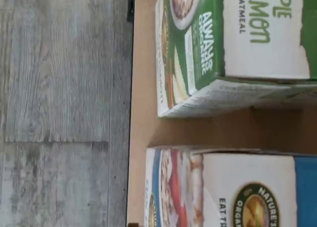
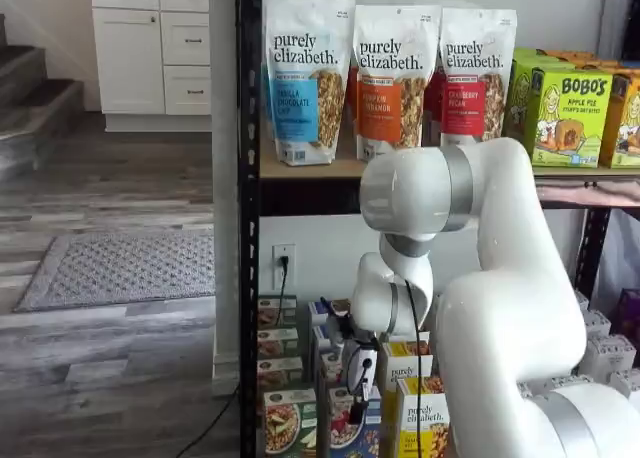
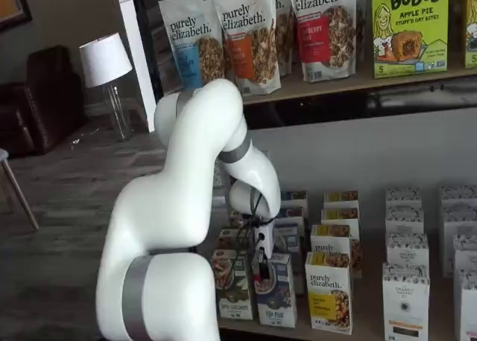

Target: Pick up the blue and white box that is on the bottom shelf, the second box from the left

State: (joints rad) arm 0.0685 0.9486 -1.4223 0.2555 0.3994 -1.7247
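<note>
The blue and white box (image 1: 223, 180) fills the near part of the wrist view, with its cereal picture and a blue panel showing. In both shelf views it stands upright at the front of the bottom shelf (image 1: 142, 98), between a green-fronted carton (image 3: 232, 285) and a yellow "purely elizabeth" carton (image 3: 328, 292). My gripper (image 3: 258, 275) hangs in front of the blue and white box (image 3: 277, 290), pointing down. In a shelf view the gripper (image 2: 355, 410) overlaps the box (image 2: 348, 433). Its jaws stand open with nothing in them.
The green-fronted apple cinnamon oatmeal carton (image 1: 213, 48) stands a narrow gap from the blue one. More cartons stand in rows behind and to the right (image 3: 406, 252). Granola pouches (image 2: 385, 78) fill the wooden tier above. A black rack post (image 2: 248, 228) stands at the left.
</note>
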